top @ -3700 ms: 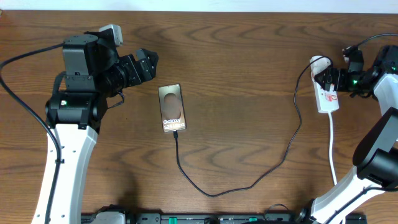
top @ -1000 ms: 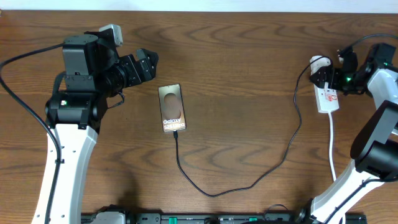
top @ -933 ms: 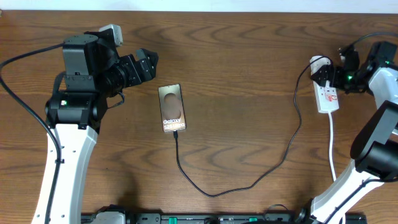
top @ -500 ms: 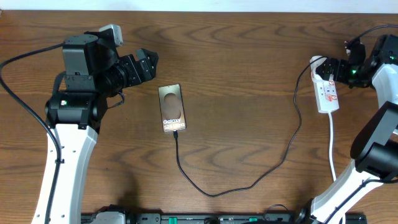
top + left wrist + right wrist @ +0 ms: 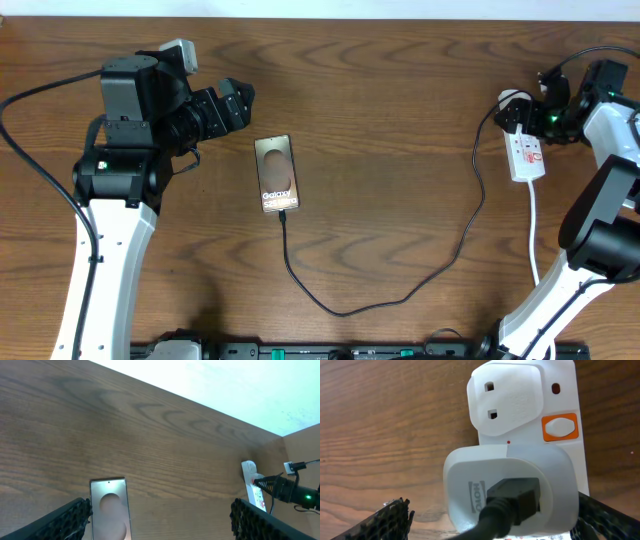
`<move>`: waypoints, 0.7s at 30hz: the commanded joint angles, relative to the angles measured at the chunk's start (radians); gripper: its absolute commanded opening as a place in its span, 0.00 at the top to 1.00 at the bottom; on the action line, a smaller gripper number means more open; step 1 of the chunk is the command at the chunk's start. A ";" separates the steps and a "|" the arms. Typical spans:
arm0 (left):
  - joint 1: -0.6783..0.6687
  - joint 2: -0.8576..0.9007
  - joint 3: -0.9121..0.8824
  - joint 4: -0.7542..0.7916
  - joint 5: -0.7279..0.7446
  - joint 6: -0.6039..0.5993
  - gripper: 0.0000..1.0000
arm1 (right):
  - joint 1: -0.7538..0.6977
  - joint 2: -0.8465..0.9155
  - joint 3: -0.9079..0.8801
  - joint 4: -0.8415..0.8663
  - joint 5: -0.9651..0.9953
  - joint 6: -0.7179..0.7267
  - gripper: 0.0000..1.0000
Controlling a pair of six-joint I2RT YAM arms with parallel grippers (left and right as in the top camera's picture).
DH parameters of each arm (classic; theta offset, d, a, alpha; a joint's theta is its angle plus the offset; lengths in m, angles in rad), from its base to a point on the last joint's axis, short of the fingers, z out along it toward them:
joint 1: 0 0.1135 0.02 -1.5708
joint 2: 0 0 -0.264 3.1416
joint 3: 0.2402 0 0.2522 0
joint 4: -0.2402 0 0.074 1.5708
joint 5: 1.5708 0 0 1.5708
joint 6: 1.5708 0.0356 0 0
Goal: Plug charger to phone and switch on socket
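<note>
Nothing on the counter [image 5: 400,60] has shifted in the last few seconds except my right arm. The phone [image 5: 277,174] lies where it was, a little toward 9 o'clock from the middle. The charger [image 5: 400,292] still runs from its 6 o'clock edge in the same loop out to the white plug [image 5: 512,101]. From above, the cable tip appears to be seated in the phone, so I judge that half done.

The socket [image 5: 527,158] sits between 2 and 3 o'clock on the counter. A few seconds ago my right claw [image 5: 545,113] lay lower along it. It then backed off toward 3 o'clock, and now it has come in again at the strip's 12 o'clock end, just beside the plug. Its jaws are spread wide and hold nothing. My right wrist camera looks straight down on the plug, which is pushed home. A free outlet lies beyond it at 12 o'clock, with an orange switch [image 5: 560,427] at its 3 o'clock side.

That switch belongs to the empty outlet, I think. The one serving the plug does not show in any view, so I cannot tell whether it has been pressed. This shuffling reads to me as lining up a fingertip for that press.

My left claw [image 5: 232,105] has not stirred. It hangs wide open and empty, at 10 o'clock from the phone.
</note>
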 commanded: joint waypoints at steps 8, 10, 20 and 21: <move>0.005 -0.006 -0.002 -0.018 -0.013 0.006 0.09 | 0.048 0.008 -0.042 -0.011 -0.042 0.019 0.07; 0.005 -0.006 -0.002 -0.018 -0.013 0.006 0.09 | 0.045 0.007 -0.037 -0.010 -0.016 0.018 0.05; 0.005 -0.006 -0.002 -0.018 -0.013 0.006 0.09 | 0.006 0.006 0.035 -0.045 0.002 0.014 0.04; 0.005 -0.006 -0.002 -0.018 -0.013 0.006 0.09 | 0.003 0.006 0.041 -0.051 0.002 0.010 0.04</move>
